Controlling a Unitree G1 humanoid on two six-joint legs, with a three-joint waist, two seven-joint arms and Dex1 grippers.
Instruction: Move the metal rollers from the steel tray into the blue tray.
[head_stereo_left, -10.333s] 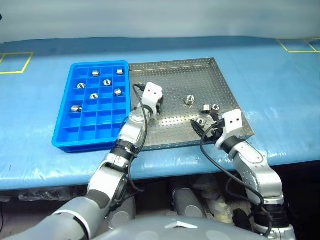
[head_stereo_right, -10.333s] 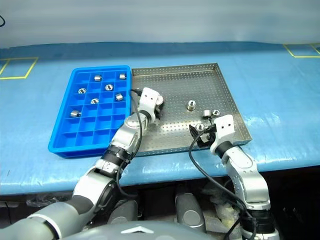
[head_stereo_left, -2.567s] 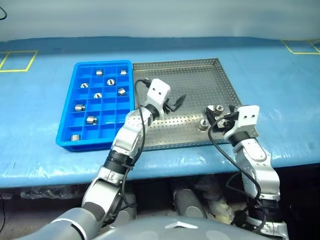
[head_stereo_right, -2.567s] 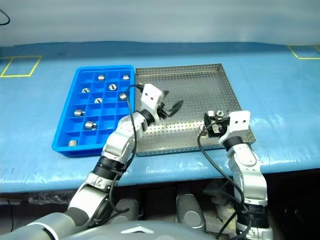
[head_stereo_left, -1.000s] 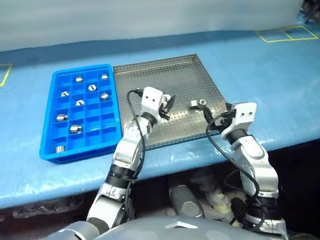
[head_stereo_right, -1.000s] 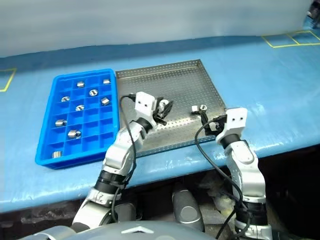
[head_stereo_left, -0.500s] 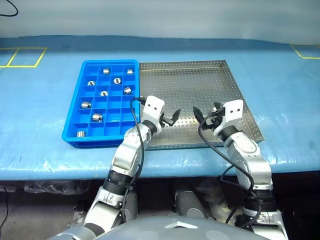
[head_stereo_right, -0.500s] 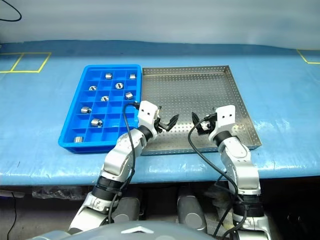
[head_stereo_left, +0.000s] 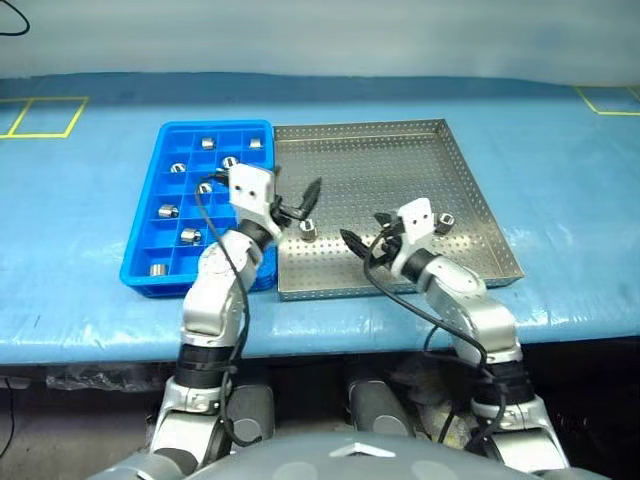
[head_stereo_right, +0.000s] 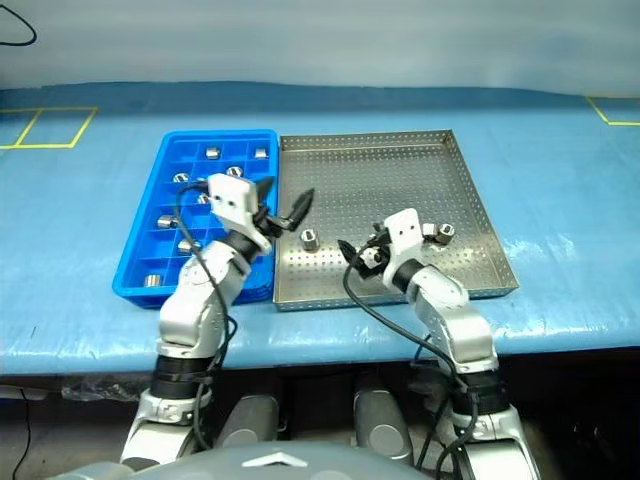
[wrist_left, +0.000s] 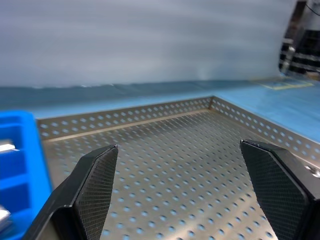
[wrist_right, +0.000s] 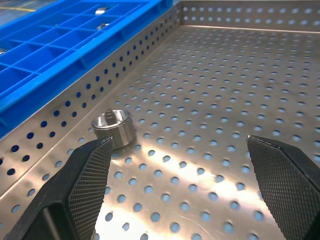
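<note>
now, three metal rollers (head_stereo_left: 308, 229) wait in the steel tray (head_stereo_left: 400, 160), and both grippers are spread open and hold nothing.
head view: about eight rollers show in the blue tray (head_stereo_left: 140, 262), and the left gripper (head_stereo_left: 298, 203) may hide more; right gripper (head_stereo_left: 365, 232) is near one roller. left wrist view: bare perforated floor between the fingers. right wrist view: one roller stands near the tray wall, so a finger could, i think, push it against the wall or tip it.
</note>
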